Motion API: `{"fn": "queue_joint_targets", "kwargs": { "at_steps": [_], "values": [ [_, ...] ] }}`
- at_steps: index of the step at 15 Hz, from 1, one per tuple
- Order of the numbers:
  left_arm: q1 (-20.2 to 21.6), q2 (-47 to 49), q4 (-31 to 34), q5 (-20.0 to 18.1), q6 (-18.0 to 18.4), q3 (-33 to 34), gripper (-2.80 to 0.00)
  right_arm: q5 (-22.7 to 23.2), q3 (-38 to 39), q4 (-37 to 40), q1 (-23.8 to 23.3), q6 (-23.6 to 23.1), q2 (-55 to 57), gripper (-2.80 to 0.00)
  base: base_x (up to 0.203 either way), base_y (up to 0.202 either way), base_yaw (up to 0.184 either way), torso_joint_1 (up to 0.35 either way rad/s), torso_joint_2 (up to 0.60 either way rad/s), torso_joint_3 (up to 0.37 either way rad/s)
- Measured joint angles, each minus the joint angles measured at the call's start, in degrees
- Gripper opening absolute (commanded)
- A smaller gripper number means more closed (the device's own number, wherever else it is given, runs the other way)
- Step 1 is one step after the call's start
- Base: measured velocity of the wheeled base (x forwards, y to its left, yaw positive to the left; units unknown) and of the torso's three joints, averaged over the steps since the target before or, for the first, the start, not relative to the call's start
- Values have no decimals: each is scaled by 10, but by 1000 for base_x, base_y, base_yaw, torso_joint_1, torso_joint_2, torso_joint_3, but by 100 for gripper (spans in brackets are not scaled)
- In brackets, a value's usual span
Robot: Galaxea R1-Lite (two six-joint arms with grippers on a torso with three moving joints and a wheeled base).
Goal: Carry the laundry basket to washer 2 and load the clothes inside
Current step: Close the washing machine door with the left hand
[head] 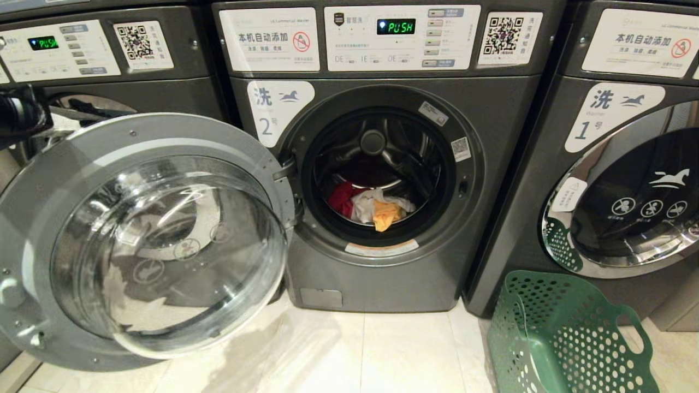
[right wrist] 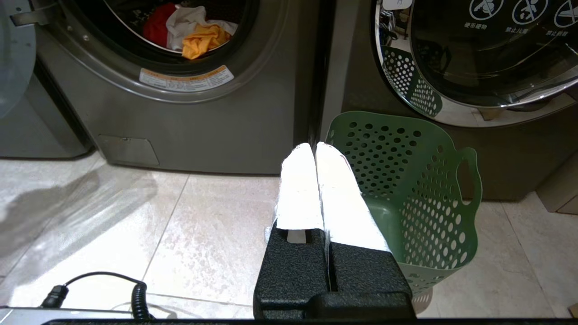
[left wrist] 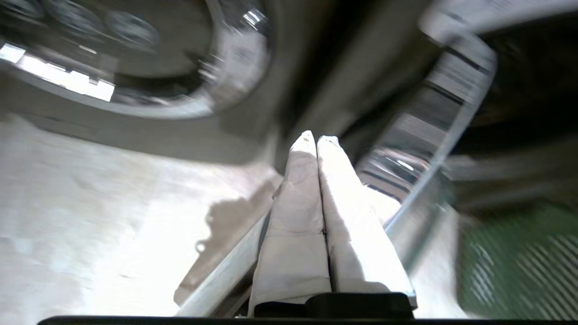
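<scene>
Washer 2 (head: 382,284) stands in the middle with its round glass door (head: 147,240) swung wide open to the left. The clothes (head: 371,206), red, white and yellow-orange, lie inside its drum, and the right wrist view shows them (right wrist: 189,29) there too. The green laundry basket (head: 568,338) sits upright on the floor in front of washer 1, with nothing showing inside. My left gripper (left wrist: 316,137) is shut and empty, close by the open door's chrome rim (left wrist: 433,135). My right gripper (right wrist: 314,145) is shut and empty, hanging above the floor beside the basket (right wrist: 420,189).
Washer 1 (head: 628,191) stands shut on the right, and another machine (head: 82,54) on the left is half hidden behind the open door. A black part of my left arm (head: 22,114) shows at the left edge. A coiled cable (right wrist: 113,284) lies near my base on the pale tiled floor (head: 382,349).
</scene>
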Motion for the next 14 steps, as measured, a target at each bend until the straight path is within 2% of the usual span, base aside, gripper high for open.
{"fn": "queue_joint_targets", "kwargs": {
  "at_steps": [2,5,7,9,10,11,12,14],
  "values": [
    [-60,-50,80,-16,-21,0,-280,0,0,0,0,0,0,-280,0,0,0,0,0,0],
    [-200,-117,176,-21,-67,0,-280,0,0,0,0,1,0,-280,0,0,0,0,0,0],
    [-325,-152,203,-19,-107,0,-280,0,0,0,0,3,0,-280,0,0,0,0,0,0],
    [-452,-172,192,-5,-147,0,-280,0,0,0,0,4,0,-280,0,0,0,0,0,0],
    [-511,-174,163,17,-165,0,-280,0,0,-1,0,4,0,-280,0,0,0,0,0,0],
    [-549,-171,120,56,-177,0,-280,0,0,-1,0,4,0,-280,0,0,0,0,0,0],
    [-575,-164,66,114,-183,0,-280,0,0,0,0,4,0,-280,0,0,0,0,0,0],
    [-580,-149,-22,244,-190,3,-280,-1,0,-1,0,4,0,-280,0,0,0,0,0,0]
  ]
}}
